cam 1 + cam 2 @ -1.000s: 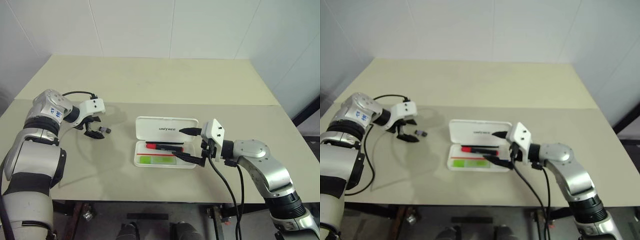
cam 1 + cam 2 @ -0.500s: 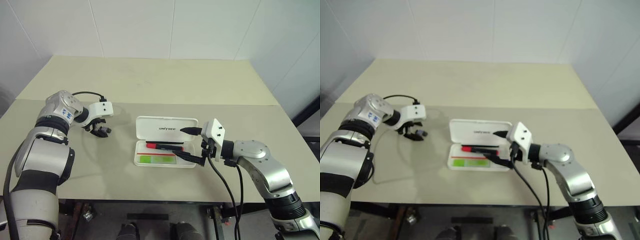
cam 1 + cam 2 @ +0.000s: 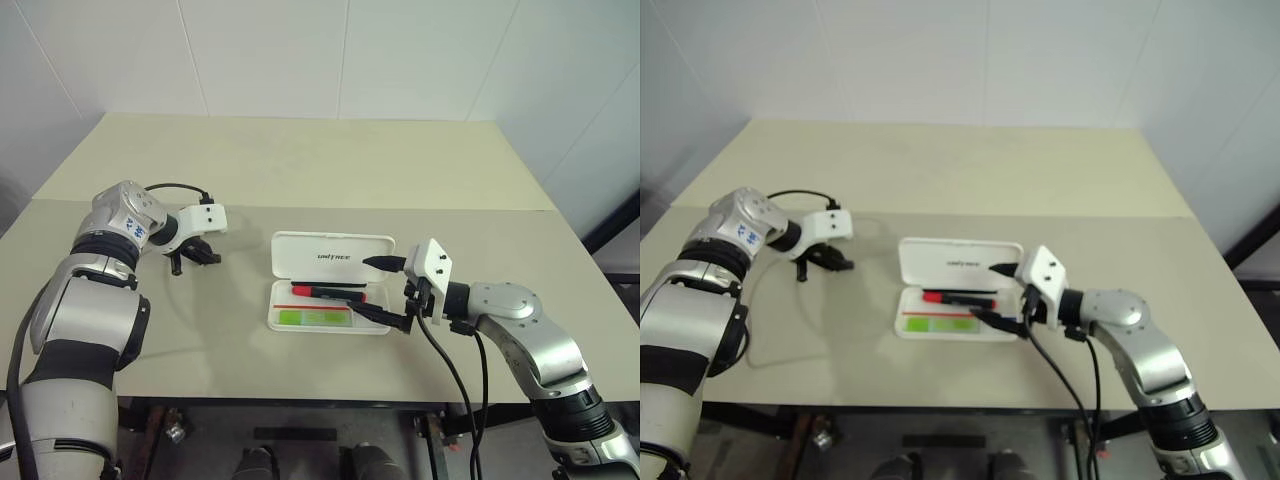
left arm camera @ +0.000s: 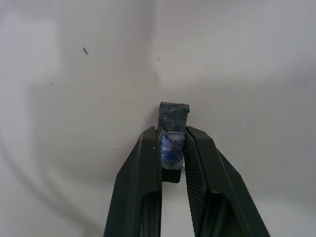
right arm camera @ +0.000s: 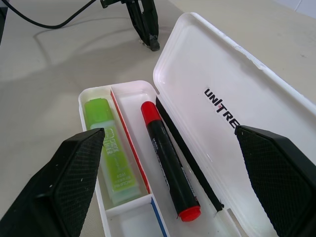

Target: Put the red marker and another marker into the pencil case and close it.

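The left gripper (image 4: 172, 158) pinches a small dark block (image 4: 172, 129) left of the open pencil case (image 3: 330, 258) (both markers inside); the right gripper (image 3: 385, 288) stands spread.

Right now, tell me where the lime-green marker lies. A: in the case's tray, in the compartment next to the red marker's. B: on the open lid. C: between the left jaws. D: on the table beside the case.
A: the lime-green marker lies in the pencil case tray, a red-striped divider away from the red marker.
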Robot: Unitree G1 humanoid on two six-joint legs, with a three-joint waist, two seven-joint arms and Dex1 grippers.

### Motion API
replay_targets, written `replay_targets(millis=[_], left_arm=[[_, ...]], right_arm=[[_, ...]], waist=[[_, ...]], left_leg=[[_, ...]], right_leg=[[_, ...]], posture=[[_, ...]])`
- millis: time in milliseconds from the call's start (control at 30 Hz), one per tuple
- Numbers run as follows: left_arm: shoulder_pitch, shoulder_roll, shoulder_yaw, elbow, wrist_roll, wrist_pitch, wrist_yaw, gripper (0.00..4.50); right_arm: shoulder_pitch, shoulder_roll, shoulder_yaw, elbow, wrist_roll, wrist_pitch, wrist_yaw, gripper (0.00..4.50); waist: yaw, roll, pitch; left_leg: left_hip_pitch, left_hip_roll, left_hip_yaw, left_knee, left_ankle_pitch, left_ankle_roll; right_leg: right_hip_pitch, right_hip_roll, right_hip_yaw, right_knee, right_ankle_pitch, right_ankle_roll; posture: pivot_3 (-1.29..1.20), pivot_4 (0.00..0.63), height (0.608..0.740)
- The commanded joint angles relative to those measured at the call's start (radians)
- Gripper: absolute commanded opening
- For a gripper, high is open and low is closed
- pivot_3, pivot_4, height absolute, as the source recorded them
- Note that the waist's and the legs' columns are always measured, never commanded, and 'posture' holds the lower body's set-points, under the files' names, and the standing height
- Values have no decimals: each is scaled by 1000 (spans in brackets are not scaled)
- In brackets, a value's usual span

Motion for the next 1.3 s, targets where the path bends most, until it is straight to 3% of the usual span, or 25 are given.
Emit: replay_targets(millis=[33,567,700,1000,1300], left_arm=[[-41,6,73,-15,-70,-36,-3,354],[-26,26,267,-203,-311,-2,-198,354],[47,10,312,-468,-430,154,-276,354],[297,-34,328,-1185,-678,687,-223,354],[317,-111,177,-1400,-740,919,-118,354]], right_arm=[[6,-27,-49,-44,10,-20,4,4500],[124,-119,-185,-57,132,-79,156,4500],[153,-141,-264,-15,213,-109,248,4500],[179,-160,-307,53,221,-170,311,4500],[161,-148,-286,88,185,-193,272,4500]], waist=[[1,0,0],[0,0,0],[-1,0,0],[-3,0,0],[-7,0,0]], left_leg=[[0,0,0,0,0,0],[0,0,-1,2,0,0],[0,0,-1,2,0,0],[3,0,-2,5,1,0],[17,-1,-1,4,2,1]], right_leg=[[0,0,0,0,0,0],[1,0,0,2,0,1],[2,0,0,2,0,1],[4,0,0,6,0,1],[16,0,3,5,0,2]], posture=[[0,150,740],[0,150,740],[0,150,740],[0,150,740],[0,150,740]])
